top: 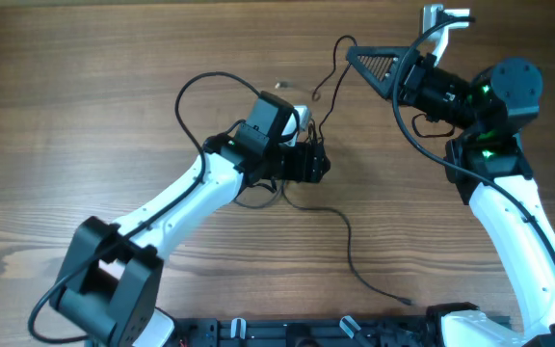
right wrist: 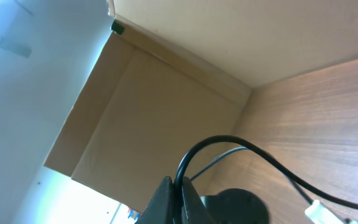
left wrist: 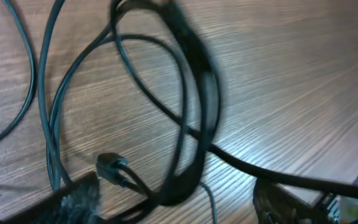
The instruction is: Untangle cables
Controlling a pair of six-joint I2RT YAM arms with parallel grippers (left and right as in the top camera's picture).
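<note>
1. Closest to me, a single strand of the cables (top: 349, 247) trails across the wooden table (top: 75, 125) and ends near the front edge, right of centre.
2. A little farther in, the left gripper (top: 318, 160) sits low over the main tangle at the middle of the table. Its fingers (left wrist: 73, 198) stand wide apart, with several black loops lying on the wood between them. It has hold of nothing that I can see.
3. A small plug (left wrist: 109, 165) lies just beside one of those fingers, inside the loops.
4. Beyond the left arm, one wide loop of the arm's own cable arcs out toward the far left.
5. Farthest back on the right, the right gripper (top: 352, 52) is pinched closed on one thin strand. The strand runs from the tangle to its tips and bows out from between the closed fingers (right wrist: 166, 202).
</note>
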